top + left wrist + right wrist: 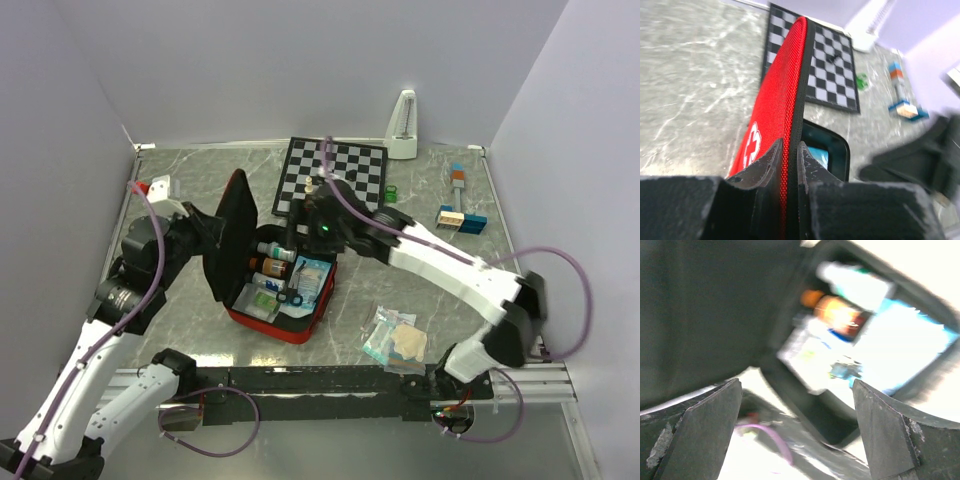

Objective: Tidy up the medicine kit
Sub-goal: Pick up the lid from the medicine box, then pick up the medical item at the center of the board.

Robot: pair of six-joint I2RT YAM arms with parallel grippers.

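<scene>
The medicine kit (300, 325) lies open in the middle of the table, a red zip case with black lining. Its lid (236, 225) stands upright. My left gripper (222, 232) is shut on the lid's edge; in the left wrist view the fingers (767, 160) pinch the red rim (785, 95) beside the white cross emblem (753, 145). My right gripper (295, 240) hovers over the kit's open tray, wide open and holding nothing. In the right wrist view the right gripper (797, 405) frames the tray, with an orange bottle (840, 315), a white bottle and blue-white packets inside.
A black-and-white chessboard (333, 172) lies just behind the kit. A white metronome (403, 127) stands at the back wall. A small green item (391, 191) and blue blocks (460, 218) sit at the right. Plastic packets (397, 340) lie near the front edge.
</scene>
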